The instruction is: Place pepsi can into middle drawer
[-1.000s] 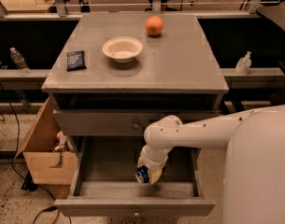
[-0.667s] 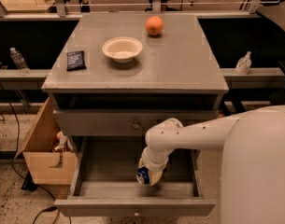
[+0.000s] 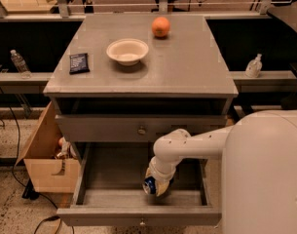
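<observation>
In the pulled-out middle drawer (image 3: 114, 172), the gripper (image 3: 157, 185) hangs low, clamped on the sideways-tipped pepsi can (image 3: 149, 185) close to the floor, likely for a gentle release, while bowl (image 3: 127, 50), black packet (image 3: 79, 63) and orange (image 3: 160, 27) sit beyond on the cabinet top (image 3: 187, 67).

There are one orange (image 3: 160, 27), one white bowl (image 3: 127, 51), one black packet (image 3: 79, 63), one pepsi can (image 3: 149, 185), two drawers, namely the middle drawer (image 3: 114, 172) and the drawer front (image 3: 104, 128) above it, two bottles (image 3: 19, 64) (image 3: 253, 66), one cardboard box (image 3: 43, 167), and one gripper (image 3: 156, 185), low inside the middle drawer, holding the can.
</observation>
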`<state>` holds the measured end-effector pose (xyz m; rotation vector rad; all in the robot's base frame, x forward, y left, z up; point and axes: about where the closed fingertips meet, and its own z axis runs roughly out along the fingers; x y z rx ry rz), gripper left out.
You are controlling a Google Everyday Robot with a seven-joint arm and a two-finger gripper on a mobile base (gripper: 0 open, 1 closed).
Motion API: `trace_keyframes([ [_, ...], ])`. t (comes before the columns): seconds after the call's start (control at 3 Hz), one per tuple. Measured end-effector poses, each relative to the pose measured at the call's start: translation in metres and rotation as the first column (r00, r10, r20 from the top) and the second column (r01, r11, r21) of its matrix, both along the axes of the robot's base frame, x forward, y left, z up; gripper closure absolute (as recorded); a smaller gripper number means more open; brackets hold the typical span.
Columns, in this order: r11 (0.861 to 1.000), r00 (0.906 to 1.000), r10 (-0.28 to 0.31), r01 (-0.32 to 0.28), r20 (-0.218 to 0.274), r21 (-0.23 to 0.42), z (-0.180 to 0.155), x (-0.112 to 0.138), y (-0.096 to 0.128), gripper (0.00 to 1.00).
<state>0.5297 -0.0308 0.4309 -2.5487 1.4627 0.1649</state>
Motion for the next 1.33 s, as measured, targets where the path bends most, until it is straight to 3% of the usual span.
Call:
trace_keyframes([
  [0.33, 1.0, 0.9997, -0.024, 0.024, -0.003, -0.003, -0.0154, 0.0063, 0.0024, 0.97],
  [1.33, 1.0, 0.9998, -0.02, 0.02, -0.011, -0.005, -0.0182, 0.0027, 0.0025, 0.3],
])
